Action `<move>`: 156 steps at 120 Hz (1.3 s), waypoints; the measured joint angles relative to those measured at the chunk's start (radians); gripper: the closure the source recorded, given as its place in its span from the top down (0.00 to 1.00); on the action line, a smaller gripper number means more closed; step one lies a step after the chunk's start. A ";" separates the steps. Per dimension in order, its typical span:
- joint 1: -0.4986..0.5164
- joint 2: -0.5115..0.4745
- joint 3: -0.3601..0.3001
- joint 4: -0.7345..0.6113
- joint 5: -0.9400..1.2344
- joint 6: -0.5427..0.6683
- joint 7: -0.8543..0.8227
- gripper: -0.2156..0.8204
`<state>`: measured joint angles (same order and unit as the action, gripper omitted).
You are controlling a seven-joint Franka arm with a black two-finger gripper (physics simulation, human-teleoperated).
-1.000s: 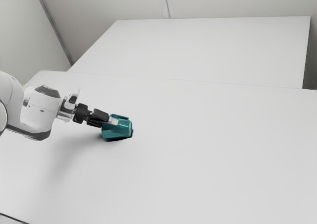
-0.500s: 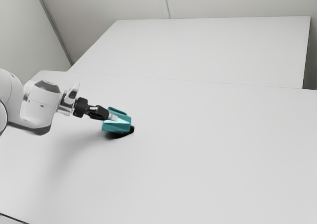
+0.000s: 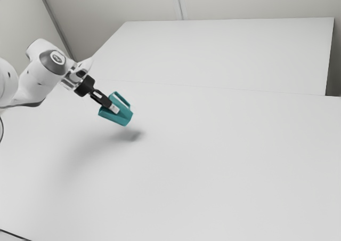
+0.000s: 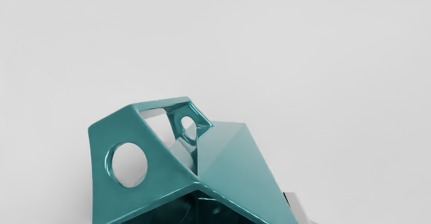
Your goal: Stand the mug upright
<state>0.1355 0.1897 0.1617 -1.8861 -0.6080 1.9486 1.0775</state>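
"Exterior view, item one: where is the mug point(image 3: 122, 117), and what is the state of the pincer point(image 3: 114, 108)?"

"Mug aloft in the pincer, clear of the table point(image 3: 213, 161), its shadow point(image 3: 131, 136) cast below. Pincer pinching the mug's body; one pale fingertip point(image 4: 296, 207) lies against its outer wall in the wrist view. The opposite contact is hidden from me."

"Attitude of the mug?"

"Non-compliant with upright. It is tilted: the rim point(image 4: 151, 203) faces back toward the pincer's wrist, the base points away from the pincer and downward. The handle point(image 3: 123, 99) stands off the upper side, beside the pincer."

"Step in hand, in your judgement?"

"Righting the mug in the air. Recommended: swing the pincer nearer to plumb, slowly, until the base faces squarely down beneath it. Then lower straight, and release once the whole base bears on the table."

"Risks?"

"Two. The mug may pivot between the fingers if the turn is hurried, its slanted facets offering a doubtful hold. And a base edge landing first could tip it on release. Hold the pinch firm, level before contact, and withdraw the pincer upward, clear of rim and handle."
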 joint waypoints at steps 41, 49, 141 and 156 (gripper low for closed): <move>-0.001 -0.049 -0.129 0.028 0.379 -0.044 -0.250 0.03; -0.001 -0.057 -0.153 0.027 0.431 -0.046 -0.304 0.03; -0.002 -0.040 -0.313 -0.047 0.635 0.027 -0.794 0.04; -0.002 -0.039 -0.330 -0.071 0.637 0.052 -0.852 0.04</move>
<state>0.1339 0.1510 -0.1681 -1.9572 0.0289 2.0003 0.2259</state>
